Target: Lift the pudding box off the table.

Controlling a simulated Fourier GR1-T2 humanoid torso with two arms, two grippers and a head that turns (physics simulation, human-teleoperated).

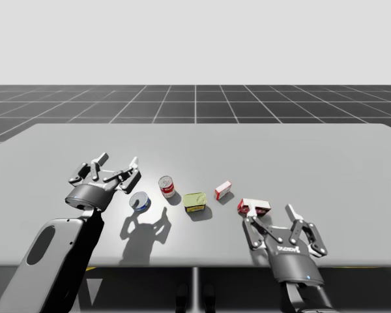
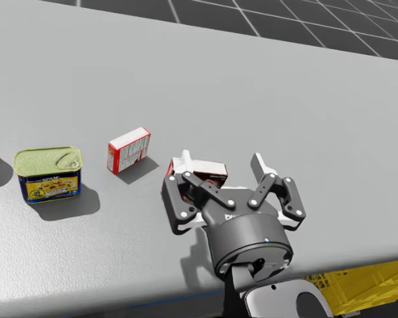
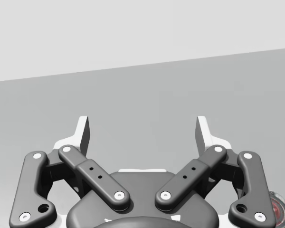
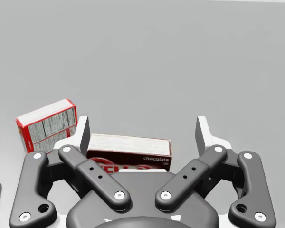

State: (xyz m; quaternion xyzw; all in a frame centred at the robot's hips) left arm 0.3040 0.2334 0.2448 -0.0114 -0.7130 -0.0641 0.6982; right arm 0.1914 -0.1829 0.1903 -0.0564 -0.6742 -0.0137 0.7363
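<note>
Two right fingers [image 4: 83, 133] stand spread wide and pinch nothing; the dark brown cardboard pudding box [image 4: 128, 145] stands on a long narrow side on the grey tabletop [image 4: 180, 57], between these fingers and just ahead of the palm.

Long axis: it runs from one finger toward the other, along the closing line; closure would therefore bear on the two short ends, and the box length fits inside the present spread.

Offset: the box is not centred; one short end lies close against the finger nearer the small red-and-white cardboard box [image 4: 47, 124], and contact there cannot be confirmed; the other short end stands clearly apart from the opposite finger.

Assessment: the close finger would probably meet its end first and slide the box along the tabletop until the opposite finger arrives; a small sideways correction toward the red-and-white box would even the gaps; the fingers also look somewhat high on the box, so a slight descent seems advisable before closing.

Arm selection: the left fingers [image 3: 83, 133] are spread, pinch nothing, face bare tabletop, and are well apart from the pudding box; the right arm is the nearer.
</note>
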